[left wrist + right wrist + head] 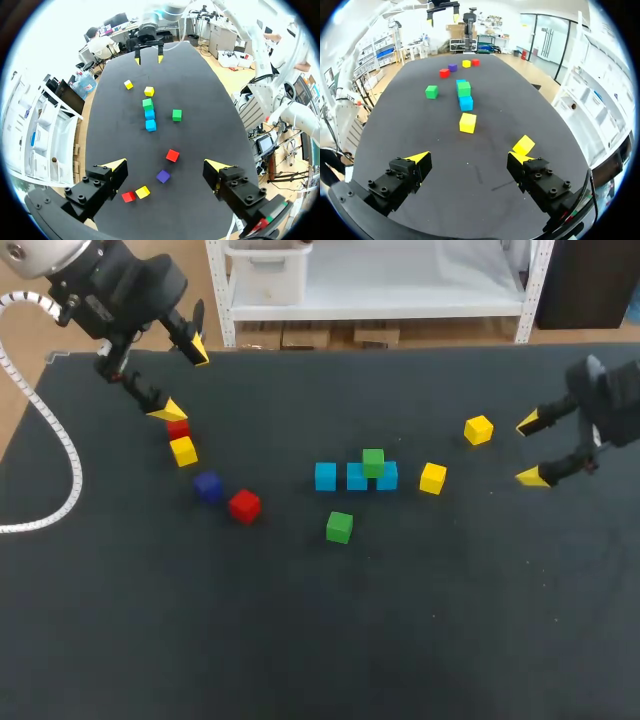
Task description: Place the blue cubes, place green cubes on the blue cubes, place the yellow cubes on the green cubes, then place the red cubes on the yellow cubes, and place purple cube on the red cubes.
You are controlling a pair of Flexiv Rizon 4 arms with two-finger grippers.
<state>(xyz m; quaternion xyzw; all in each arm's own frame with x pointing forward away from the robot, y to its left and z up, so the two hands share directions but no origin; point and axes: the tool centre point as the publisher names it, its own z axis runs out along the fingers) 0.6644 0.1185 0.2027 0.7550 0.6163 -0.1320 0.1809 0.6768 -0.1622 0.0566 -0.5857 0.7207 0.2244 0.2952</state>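
Our row of three blue cubes (354, 480), one green cube (373, 462) stacked on it, a second green cube (339, 527) near its front, our left gripper (183, 380) and right gripper (530, 450) spread wide, empty, well beyond its ends.

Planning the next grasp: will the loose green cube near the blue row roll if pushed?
The solid-looking green cube lies flat on the black table, so it probably slides rather than rolls. Its straight faces suggest a stiff, easily pinched block.

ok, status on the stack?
Both jaws open, empty. Three blue cubes in a row, one green cube on top; second green cube loose nearby. Nothing blocking it.
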